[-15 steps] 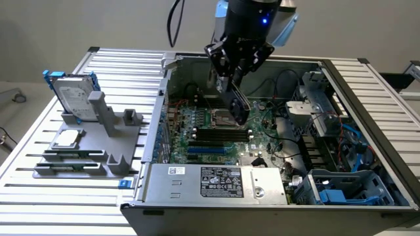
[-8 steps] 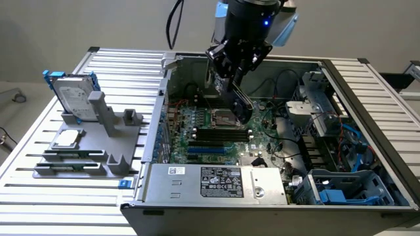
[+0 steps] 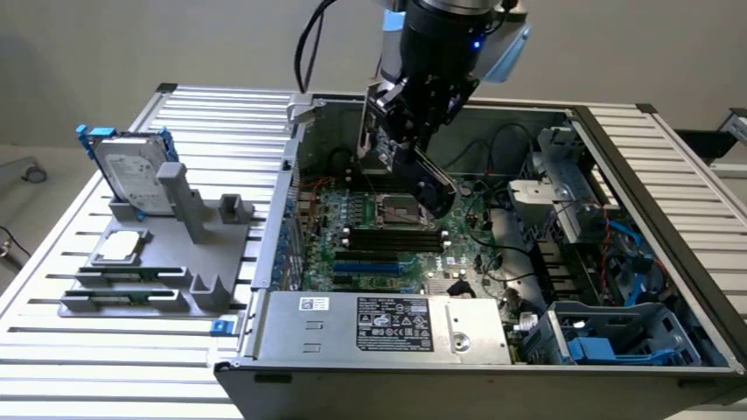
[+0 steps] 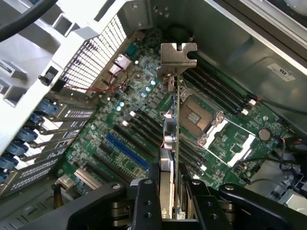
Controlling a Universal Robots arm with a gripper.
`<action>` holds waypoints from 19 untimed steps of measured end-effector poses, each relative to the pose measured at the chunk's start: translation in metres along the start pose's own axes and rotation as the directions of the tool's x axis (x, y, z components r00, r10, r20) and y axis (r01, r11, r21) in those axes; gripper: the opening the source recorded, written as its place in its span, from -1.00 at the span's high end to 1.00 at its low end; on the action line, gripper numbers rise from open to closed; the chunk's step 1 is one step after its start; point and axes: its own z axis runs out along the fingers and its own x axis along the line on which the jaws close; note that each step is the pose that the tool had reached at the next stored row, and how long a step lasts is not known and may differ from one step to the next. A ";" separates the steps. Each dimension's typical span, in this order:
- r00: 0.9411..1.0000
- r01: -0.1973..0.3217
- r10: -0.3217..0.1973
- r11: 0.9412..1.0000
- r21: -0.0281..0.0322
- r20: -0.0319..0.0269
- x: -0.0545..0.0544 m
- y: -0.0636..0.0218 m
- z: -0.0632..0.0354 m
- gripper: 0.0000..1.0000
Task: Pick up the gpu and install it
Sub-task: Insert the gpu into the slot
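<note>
My gripper (image 3: 411, 131) hangs inside the open computer case (image 3: 653, 184), shut on the gpu (image 3: 429, 185). In the exterior view the card's black shroud slants down from the fingers, just above the motherboard (image 3: 386, 241) near the CPU socket. The wrist view shows the gpu (image 4: 176, 139) edge-on: a thin green board with its silver end bracket (image 4: 178, 55) at the far end, clamped between the two black fingers (image 4: 145, 203) of my gripper (image 4: 171, 203). The card hovers over the board, beside the long blue expansion slot (image 4: 125, 149) and apart from it.
A CPU socket (image 4: 197, 117) and rows of memory slots lie under the card. The case's rear slot covers with blue clips (image 4: 29, 139) stand to one side. Outside the case, a grey fixture (image 3: 175, 254) holds a blue-railed hard drive (image 3: 131, 171) and a small square CPU chip. The power supply (image 3: 386, 328) sits at the front.
</note>
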 end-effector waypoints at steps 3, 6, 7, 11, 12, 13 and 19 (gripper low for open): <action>0.999 0.052 -0.052 0.999 -0.004 0.003 0.000 -0.0001 0.0015 0.47; 0.995 0.103 -0.103 0.995 -0.006 0.005 0.000 -0.0003 0.0031 0.47; 0.993 0.121 -0.121 0.993 -0.007 0.005 0.000 -0.0003 0.0036 0.47; 0.981 0.193 -0.193 0.981 -0.008 0.005 0.000 -0.0006 0.0060 0.47; 0.978 0.210 -0.210 0.978 -0.008 0.005 0.000 -0.0006 0.0068 0.47; 0.974 0.228 -0.228 0.974 -0.008 0.004 0.000 -0.0007 0.0075 0.47; 0.943 0.333 -0.333 0.943 -0.007 0.000 0.000 -0.0011 0.0119 0.47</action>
